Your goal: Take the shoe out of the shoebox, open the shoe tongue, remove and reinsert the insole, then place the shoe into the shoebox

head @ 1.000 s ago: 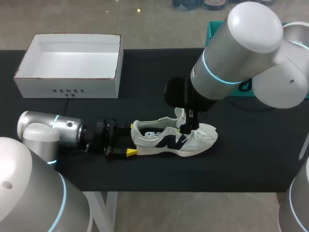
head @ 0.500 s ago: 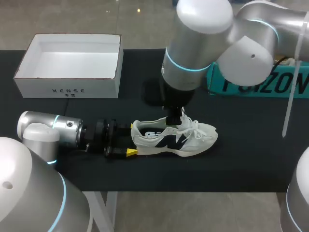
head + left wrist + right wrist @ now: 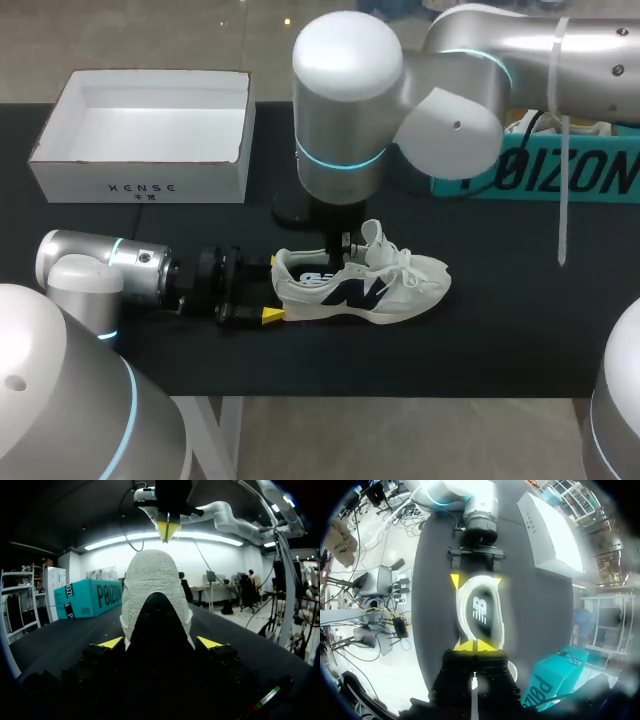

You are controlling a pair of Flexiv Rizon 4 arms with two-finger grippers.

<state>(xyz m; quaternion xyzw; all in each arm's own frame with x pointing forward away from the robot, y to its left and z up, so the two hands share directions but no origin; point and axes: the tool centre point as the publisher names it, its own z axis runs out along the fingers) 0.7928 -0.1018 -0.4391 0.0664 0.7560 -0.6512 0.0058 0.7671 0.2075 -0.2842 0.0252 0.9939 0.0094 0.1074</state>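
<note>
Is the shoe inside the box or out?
Out. The shoe stands on the table, apart from the empty box.

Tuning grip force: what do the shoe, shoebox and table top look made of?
The shoe has a white upper that looks like matte knit or mesh; its heel is grainy in the left wrist view. Dark side panels: unclear. The shoebox is probably matte white cardboard, given its thin straight walls. The table top is black, matte, no glare; cloth or mat, cannot tell.
</note>
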